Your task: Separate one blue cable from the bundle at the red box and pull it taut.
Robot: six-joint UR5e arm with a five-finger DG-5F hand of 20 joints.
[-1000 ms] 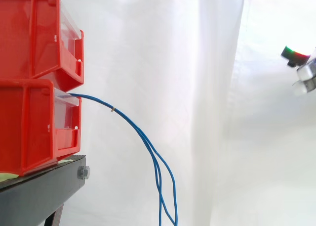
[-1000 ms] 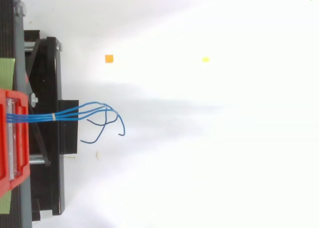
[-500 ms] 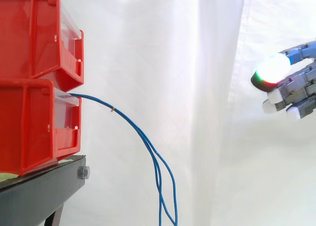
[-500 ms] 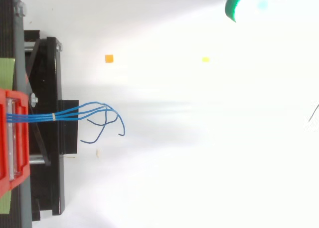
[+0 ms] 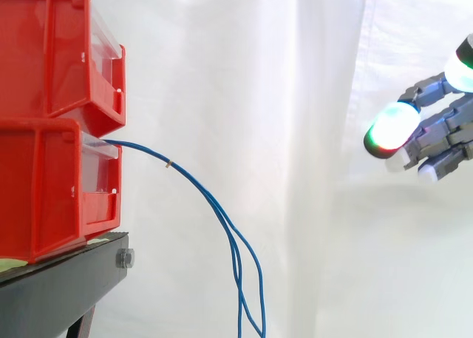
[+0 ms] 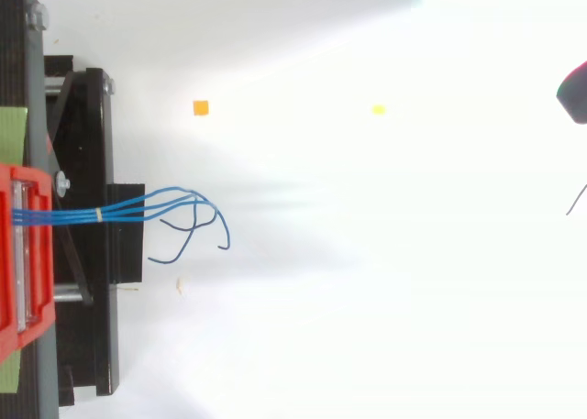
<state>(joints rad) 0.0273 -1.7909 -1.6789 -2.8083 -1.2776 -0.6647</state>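
Observation:
Several blue cables (image 5: 214, 205) leave the lower red bin (image 5: 44, 190) as a bundle, held by a small pale tie (image 5: 168, 163), and arc down to the bottom edge. In the top view the cables (image 6: 138, 205) fan out past the tie (image 6: 98, 215) into loose curled ends (image 6: 197, 222). My hand (image 5: 443, 131) hovers far to the right of the cables, at about the height of the bin's opening. Its fingers are spread and point left. It is open, holds nothing, and is well clear of the bundle. A pad of the hand (image 6: 574, 91) shows at the right edge.
A second red bin (image 5: 44, 49) sits on top of the lower one, both on a black stand (image 5: 66, 279). A white curtain hangs behind. An orange marker (image 6: 200, 107) and a yellow marker (image 6: 378, 109) lie on the white floor.
The hand has come in from the right edge and moved left toward the cables, its fingers spreading. The cables have not moved.

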